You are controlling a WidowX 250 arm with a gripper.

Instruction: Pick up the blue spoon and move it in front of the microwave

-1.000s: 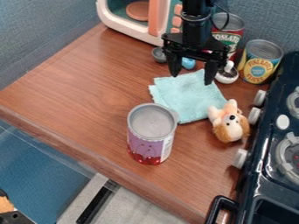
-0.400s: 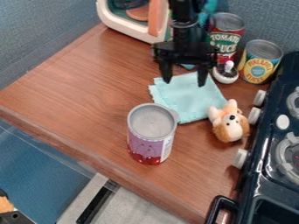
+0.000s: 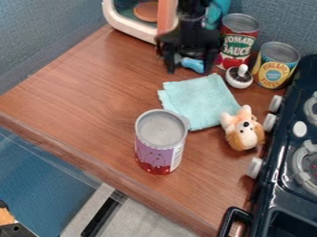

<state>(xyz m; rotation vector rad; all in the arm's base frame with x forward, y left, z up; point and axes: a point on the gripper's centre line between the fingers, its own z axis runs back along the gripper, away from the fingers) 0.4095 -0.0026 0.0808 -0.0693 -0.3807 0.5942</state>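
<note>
The black two-finger gripper hangs low near the white toy microwave with an orange-edged door, its jaws wide apart. The blue spoon is partly visible between them, near the red-and-green metal can; whether they touch it cannot be told. A folded pale turquoise cloth lies near the spoon on the brown wooden counter.

Three cans are here, with two burners and three side knobs on one toy stove — plus one toy microwave, one cloth, one plush dog, one blue spoon and one gripper.
</note>
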